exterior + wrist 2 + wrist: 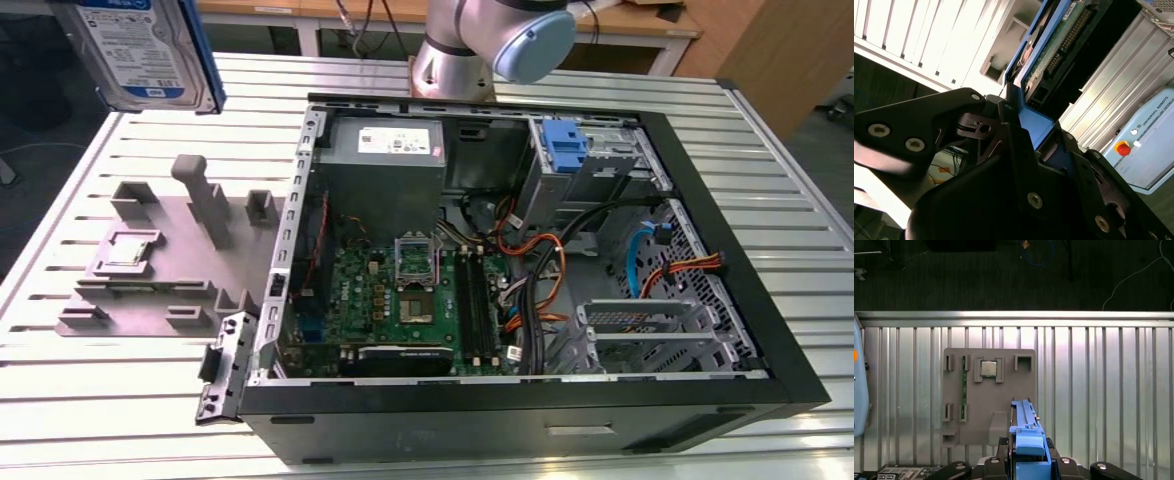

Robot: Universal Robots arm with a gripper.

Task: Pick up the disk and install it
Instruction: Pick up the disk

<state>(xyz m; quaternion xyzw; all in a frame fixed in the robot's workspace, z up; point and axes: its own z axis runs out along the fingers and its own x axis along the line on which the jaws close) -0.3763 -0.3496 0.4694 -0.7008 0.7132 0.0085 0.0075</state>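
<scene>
The disk (140,50) hangs high in the air at the exterior view's far left, above the table's back corner, its white-and-blue label facing the camera inside a blue carrier. In the second wrist view my gripper (1026,135) is shut on the disk (1054,50), with the black fingers (979,127) clamped on the blue carrier's end. The first wrist view looks down along the disk (1026,440), edge-on, held in the gripper (1029,462) above the grey fixture plate.
An open computer case (747,330) lies on the slatted metal table (107,400), with a metal drive cage and blue bracket (567,150) at its back. A grey fixture plate (160,260) lies left of the case and holds a chip (988,369). The arm's base (461,60) stands behind the case.
</scene>
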